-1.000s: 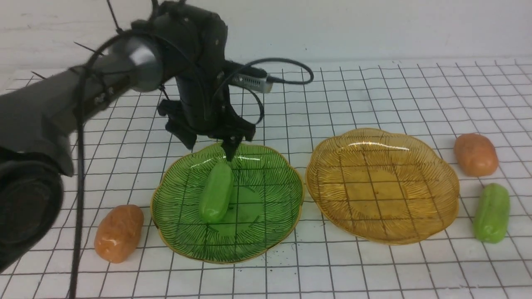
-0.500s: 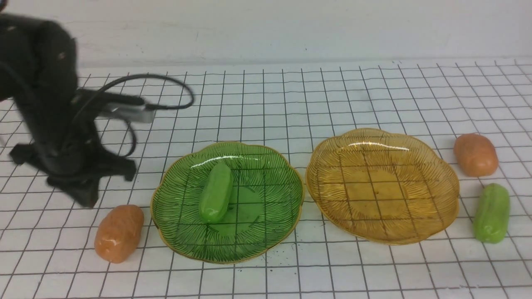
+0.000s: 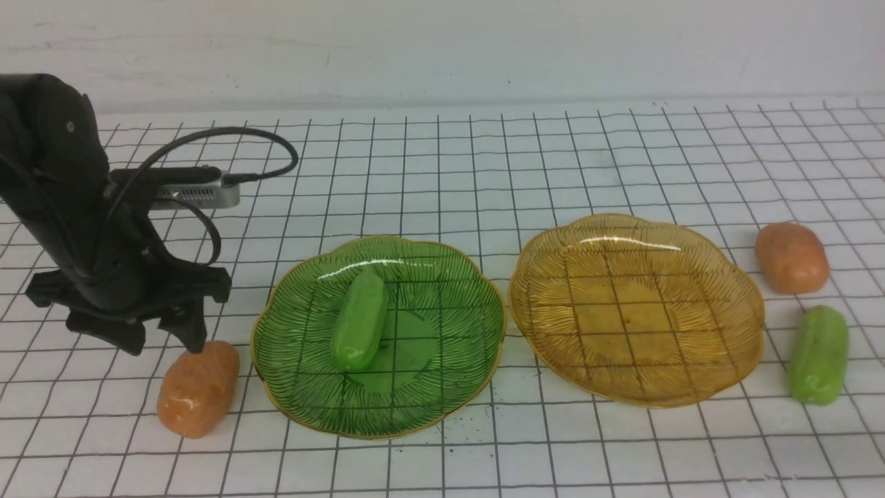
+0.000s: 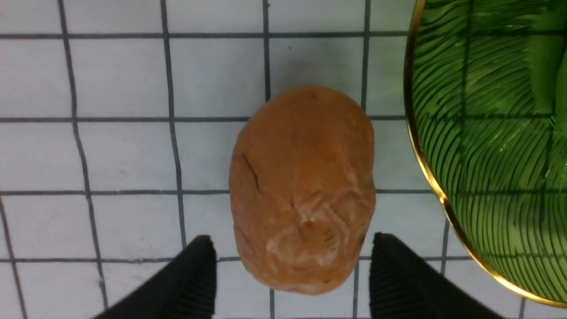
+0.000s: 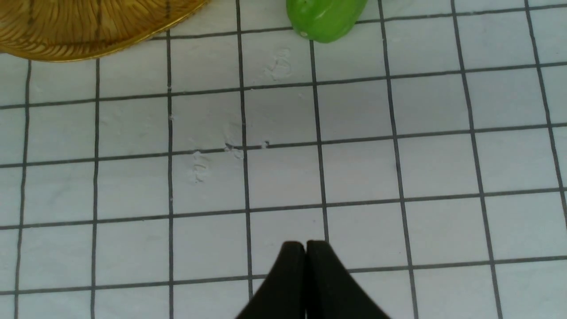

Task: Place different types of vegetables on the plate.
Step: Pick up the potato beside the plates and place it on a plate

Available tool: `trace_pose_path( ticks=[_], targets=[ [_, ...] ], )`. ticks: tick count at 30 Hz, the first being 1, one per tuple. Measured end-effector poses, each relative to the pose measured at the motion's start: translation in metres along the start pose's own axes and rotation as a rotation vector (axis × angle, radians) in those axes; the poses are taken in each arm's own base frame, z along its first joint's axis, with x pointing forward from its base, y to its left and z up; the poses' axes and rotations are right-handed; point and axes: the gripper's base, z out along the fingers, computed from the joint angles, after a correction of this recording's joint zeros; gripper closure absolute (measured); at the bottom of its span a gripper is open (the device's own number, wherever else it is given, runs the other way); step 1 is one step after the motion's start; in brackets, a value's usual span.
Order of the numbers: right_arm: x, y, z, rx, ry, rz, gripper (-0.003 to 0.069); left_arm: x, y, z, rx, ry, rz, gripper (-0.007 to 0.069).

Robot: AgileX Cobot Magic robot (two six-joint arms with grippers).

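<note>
1. Green and gold-rimmed, the left plate is sitting left of centre on the white gridded table.
2. The left cucumber is lying inside that plate, on its left half, with its long side running away from the robot.
3. The right plate, amber with the same ribbed, scalloped shape, is sitting just beside the left plate, and the grid lines are showing through its floor.
4. The left potato is lying on the table just beside the left plate's left rim; the left wrist view is showing a strip of table between the two.
5. The left gripper is hovering low over the left potato with its jaws standing wide. In the left wrist view one black finger is showing on each side of the potato, and neither is touching it.
6. The right potato and the right cucumber are lying on the table to the right of the right plate, the potato farther from the robot and the cucumber nearer, apart from each other.
7. The right gripper is appearing only in its own wrist view, hanging over bare grid with its jaws pressed together on nothing.
</note>
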Motion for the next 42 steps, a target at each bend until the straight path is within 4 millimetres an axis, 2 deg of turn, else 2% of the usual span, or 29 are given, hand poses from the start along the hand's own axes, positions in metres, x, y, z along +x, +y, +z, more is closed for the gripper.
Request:
trace_pose_path(
  ticks=[3, 6, 9, 12, 18, 23, 24, 26, 28, 30, 34, 36, 37, 38, 39, 42],
  targets=[
    [0.000, 0.000, 0.000, 0.000, 0.000, 0.000, 0.0673, -0.003, 0.000, 0.016, -0.003, 0.045, -0.001, 0.0085],
    [0.000, 0.000, 0.000, 0.000, -0.001, 0.000, 0.0673, -0.007, 0.000, 0.037, -0.007, 0.089, -0.002, 0.0065],
    [0.000, 0.000, 0.000, -0.001, -0.004, 0.001, 0.0673, -0.009, 0.000, 0.057, -0.004, 0.143, -0.006, 0.0067],
    [-0.001, 0.000, 0.000, -0.002, -0.009, 0.001, 0.0673, -0.011, 0.000, 0.060, -0.007, 0.160, -0.004, 0.0109],
    [-0.001, 0.000, 0.000, -0.003, -0.012, 0.001, 0.0673, -0.012, 0.000, 0.055, -0.018, 0.170, 0.003, 0.0108],
    [-0.002, 0.000, 0.000, -0.004, -0.018, 0.001, 0.0673, -0.024, -0.003, 0.006, 0.004, 0.091, 0.001, 0.0108],
    [-0.002, 0.000, 0.000, -0.005, -0.022, 0.001, 0.0673, -0.032, -0.014, -0.019, 0.069, 0.008, -0.004, 0.0108],
    [-0.003, 0.001, 0.000, -0.006, -0.029, 0.001, 0.0673, -0.040, -0.040, -0.047, 0.186, -0.084, 0.029, 0.0108],
    [-0.003, 0.001, 0.000, -0.007, -0.036, 0.001, 0.0673, -0.045, -0.066, -0.058, 0.275, -0.136, 0.081, 0.0108],
    [-0.004, 0.001, 0.000, -0.008, -0.039, 0.001, 0.0673, -0.048, -0.101, -0.061, 0.352, -0.170, 0.159, 0.0108],
    [-0.004, 0.001, 0.000, -0.008, -0.042, 0.001, 0.0673, -0.052, -0.181, -0.041, 0.454, -0.169, 0.292, 0.0108],
    [-0.004, 0.001, 0.000, -0.008, -0.042, 0.001, 0.0673, -0.053, -0.210, -0.032, 0.477, -0.172, 0.338, 0.0108],
    [-0.004, 0.001, 0.000, -0.008, -0.042, 0.001, 0.0673, -0.054, -0.232, -0.019, 0.487, -0.161, 0.374, 0.0108],
    [-0.004, 0.001, 0.000, -0.008, -0.042, 0.001, 0.0673, -0.055, -0.235, -0.020, 0.492, -0.170, 0.379, 0.0108],
    [-0.004, 0.001, 0.000, -0.008, -0.042, 0.001, 0.0673, -0.056, -0.259, -0.005, 0.502, -0.167, 0.414, 0.0108],
    [-0.004, 0.001, 0.000, -0.008, -0.042, 0.001, 0.0673, -0.060, -0.286, 0.011, 0.517, -0.173, 0.451, 0.0108]
  ],
)
